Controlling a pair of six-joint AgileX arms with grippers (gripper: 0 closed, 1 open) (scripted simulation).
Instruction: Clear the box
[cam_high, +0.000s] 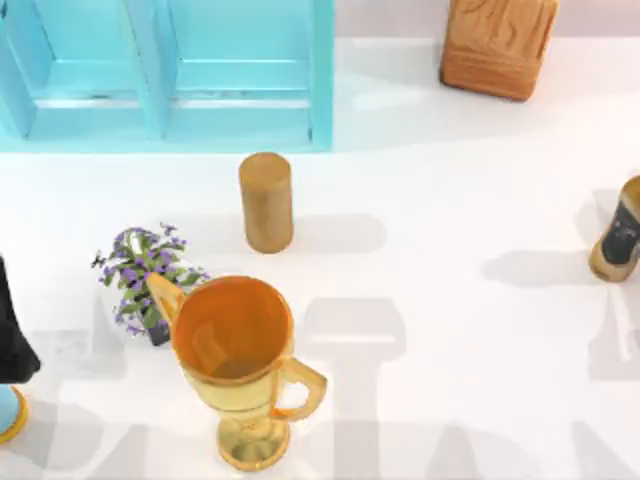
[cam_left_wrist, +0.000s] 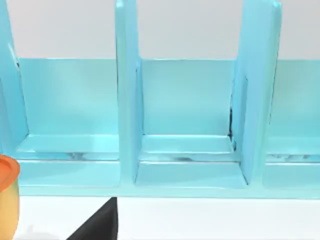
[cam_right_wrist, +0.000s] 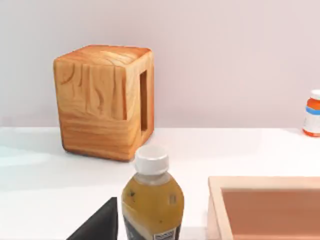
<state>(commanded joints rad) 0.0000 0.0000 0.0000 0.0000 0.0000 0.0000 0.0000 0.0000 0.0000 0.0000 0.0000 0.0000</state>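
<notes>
The box (cam_high: 497, 42) stands at the bench's (cam_high: 450, 330) far right edge, well apart from the wooden cylinder (cam_high: 266, 201). A bottle (cam_right_wrist: 152, 200) stands nearer the right wrist camera, perhaps held; neither arm's fingers can be told.

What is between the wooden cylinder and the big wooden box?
Nothing. In the top view, only bare white table lies between the wooden cylinder and the box.
</notes>
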